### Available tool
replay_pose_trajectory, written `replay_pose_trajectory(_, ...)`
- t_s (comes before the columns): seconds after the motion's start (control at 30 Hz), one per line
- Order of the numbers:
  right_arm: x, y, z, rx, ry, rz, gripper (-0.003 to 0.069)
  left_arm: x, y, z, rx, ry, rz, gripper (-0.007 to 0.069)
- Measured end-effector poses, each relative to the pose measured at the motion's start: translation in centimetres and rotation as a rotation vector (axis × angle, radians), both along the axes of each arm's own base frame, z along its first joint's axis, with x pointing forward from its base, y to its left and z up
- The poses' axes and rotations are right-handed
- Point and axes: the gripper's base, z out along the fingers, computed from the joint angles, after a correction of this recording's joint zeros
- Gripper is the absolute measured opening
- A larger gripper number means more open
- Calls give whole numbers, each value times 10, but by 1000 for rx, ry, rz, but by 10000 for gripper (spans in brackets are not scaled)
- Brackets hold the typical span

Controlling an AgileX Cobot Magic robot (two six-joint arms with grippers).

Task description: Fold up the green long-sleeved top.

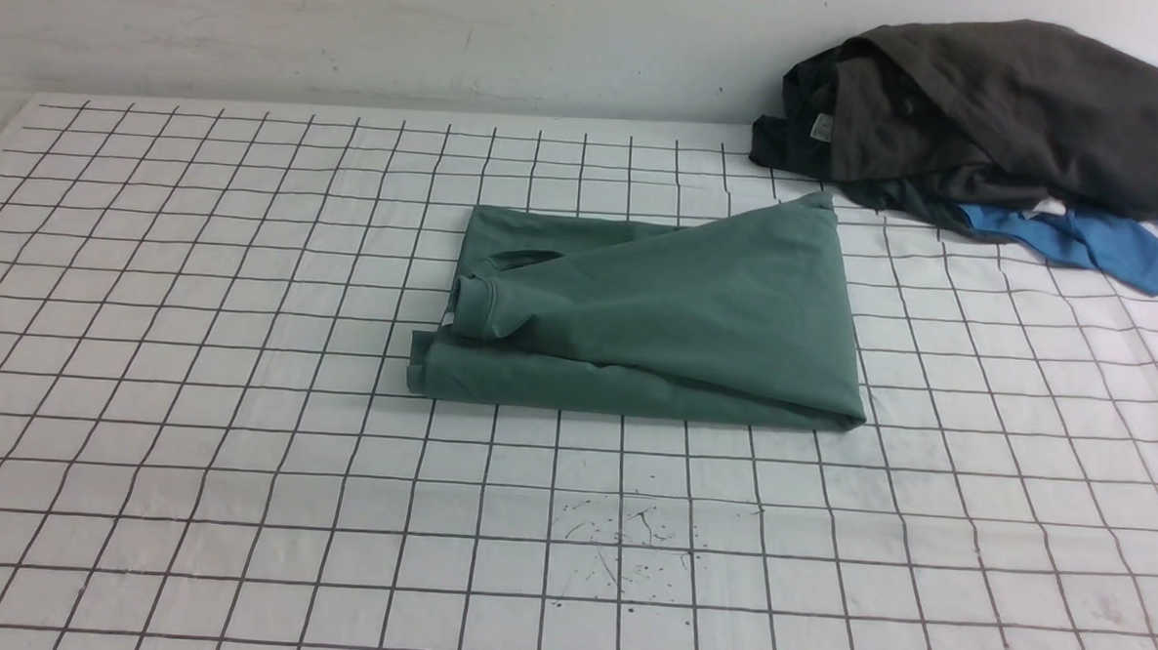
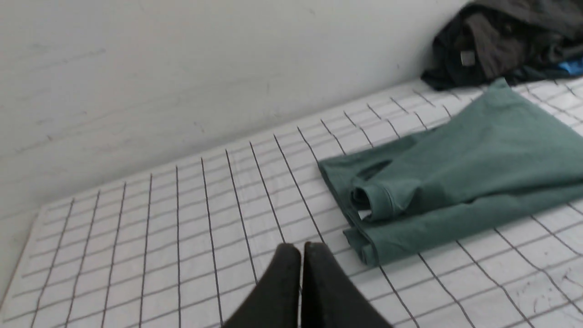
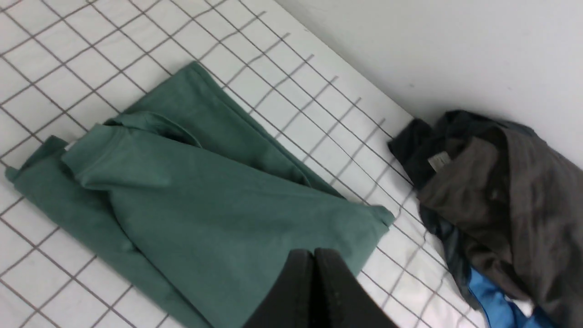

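Note:
The green long-sleeved top (image 1: 657, 319) lies folded into a rough rectangle in the middle of the gridded table, with a cuffed sleeve end (image 1: 472, 306) on its left side. It also shows in the left wrist view (image 2: 460, 173) and the right wrist view (image 3: 205, 200). My left gripper (image 2: 300, 248) is shut and empty, held above the table to the left of the top. My right gripper (image 3: 314, 252) is shut too, with nothing between its fingers, hanging over the top's right part. Neither gripper shows clearly in the front view.
A heap of dark charcoal-grey garments (image 1: 998, 119) with a bright blue cloth (image 1: 1091, 245) under it lies at the back right, against the white wall. The table cover is a white sheet with a black grid (image 1: 197, 347), with ink specks (image 1: 628, 542) near the front.

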Motion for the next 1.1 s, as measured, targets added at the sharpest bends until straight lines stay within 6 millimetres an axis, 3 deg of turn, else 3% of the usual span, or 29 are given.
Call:
replay_pose_trajectory(0.1,-37,-24,-5,10,52,-39,-11,-11,4,-16,-29,-114,15,-7)
replay_pose_trajectory(0.17,-50,-31,-12,12,81,-53,-11,-13,4,-20,-36,-147,19,-7)
replay_pose_trajectory(0.2,-70,-43,-29,13,139,-84,-11,-16,5,-24,-45,-184,24,-7)
replay_pose_trajectory(0.23,-72,-45,-32,14,145,-87,-11,-16,6,-26,-48,-198,26,-7)
replay_pose_trajectory(0.27,-92,-56,-51,31,181,-112,-11,-19,7,-28,-57,-234,30,-7)
replay_pose_trajectory(0.33,-113,-66,-78,85,185,-123,-11,-21,7,-32,-63,-263,33,-7)
replay_pose_trajectory(0.5,-169,-87,-128,367,37,-70,-11,-22,7,-36,-62,-259,32,-7)
replay_pose_trajectory(0.6,-196,-100,-167,447,-61,-22,-11,-22,7,-36,-62,-259,32,-7)
replay_pose_trajectory(0.83,-229,-118,-213,568,-280,45,-11,-22,7,-36,-62,-259,32,-7)
replay_pose_trajectory(1.1,-240,-124,-262,530,-216,34,-11,-22,7,-36,-62,-259,32,-7)
